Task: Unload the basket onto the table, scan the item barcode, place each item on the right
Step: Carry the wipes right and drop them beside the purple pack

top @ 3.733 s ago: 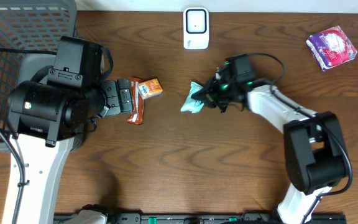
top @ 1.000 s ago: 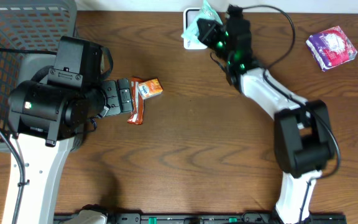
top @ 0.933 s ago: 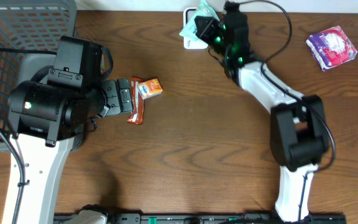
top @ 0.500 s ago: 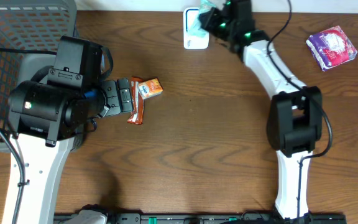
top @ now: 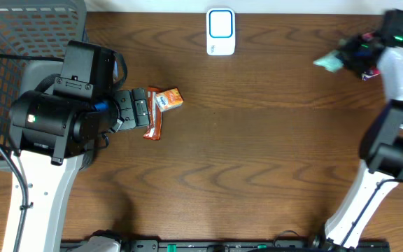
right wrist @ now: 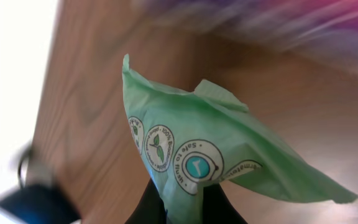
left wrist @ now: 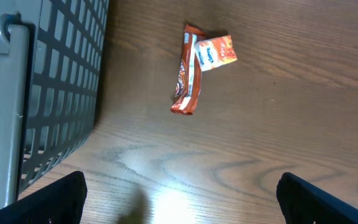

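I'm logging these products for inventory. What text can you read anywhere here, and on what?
"100%": on the ring of a leaf badge on the green packet.
Other badge lettering on it: "Safe to" on another ring, the rest too small to read.
Print on the orange carton and the brown bar wrapper: too blurred to read.

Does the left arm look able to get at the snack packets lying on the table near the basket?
Probably yes. The left hand is open and hovers high above the small orange packet and the brown bar. Nothing lies between, and the basket stands off to the side.
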{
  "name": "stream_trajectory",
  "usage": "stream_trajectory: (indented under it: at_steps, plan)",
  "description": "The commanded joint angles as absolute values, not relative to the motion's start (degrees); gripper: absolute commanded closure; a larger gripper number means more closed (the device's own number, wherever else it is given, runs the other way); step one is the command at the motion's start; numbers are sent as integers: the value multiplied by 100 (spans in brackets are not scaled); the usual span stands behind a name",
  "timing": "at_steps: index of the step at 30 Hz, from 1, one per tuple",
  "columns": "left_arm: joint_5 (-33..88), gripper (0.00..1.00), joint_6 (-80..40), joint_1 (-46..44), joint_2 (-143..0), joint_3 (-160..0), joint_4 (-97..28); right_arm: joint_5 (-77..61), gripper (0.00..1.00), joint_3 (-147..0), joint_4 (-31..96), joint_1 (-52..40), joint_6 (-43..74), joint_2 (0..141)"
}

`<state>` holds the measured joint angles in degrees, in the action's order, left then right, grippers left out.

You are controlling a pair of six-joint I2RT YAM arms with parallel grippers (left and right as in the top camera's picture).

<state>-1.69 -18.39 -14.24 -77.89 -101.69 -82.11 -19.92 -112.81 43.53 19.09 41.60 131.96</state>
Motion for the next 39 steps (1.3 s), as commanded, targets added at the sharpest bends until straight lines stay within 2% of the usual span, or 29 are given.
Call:
stream_trajectory:
  at_steps: [1, 7, 12, 15, 18, 22, 26, 29, 31, 36, 37, 39]
  plan:
    - [-200, 2, -1911, -1404, -7784, -10171, -8224, -1837, 99, -11365, 4501, 2445, 4397, 12956]
    - [-200, 2, -1911, -1404, -7784, -10171, -8224, -1457, 99, -11356, 4587, 2921, 3461, 12960]
    - [-200, 2, -1911, -1404, -7784, -10171, -8224, -224, 99, -11351, 4762, 2971, 3465, 12971]
    - [-200, 2, -1911, -1404, -7784, -10171, -8224, 30, 99, -11349, 4718, 2956, 3463, 13008]
    - [-200, 2, -1911, -1404, -7784, -10171, -8226, 36, 96, -11347, 4692, 2919, 3463, 13100]
    - [-200, 2, -1914, -1404, -7784, -10171, -8224, -183, 88, -11347, 4661, 2829, 3457, 13325]
    - [-200, 2, -1911, -1404, -7784, -10171, -8224, -1653, 86, -11347, 4440, 2762, 2895, 13515]
    - [-200, 2, -1911, -1404, -7784, -10171, -8224, -2510, 75, -11367, 4298, 2674, 2742, 13517]
    - [-200, 2, -1911, -1404, -7784, -10171, -8224, -2561, 67, -11380, 4381, 2650, 3039, 13421]
    - [-200, 2, -1911, -1404, -7784, -10171, -8226, -2539, 61, -11380, 4628, 2652, 3234, 12969]
    - [-200, 2, -1911, -1404, -7784, -10171, -8224, -2495, 49, -11380, 4672, 2650, 3234, 12833]
    - [-200, 2, -1911, -1404, -7784, -10171, -8224, -2375, 6, -11380, 4746, 2652, 3234, 12554]
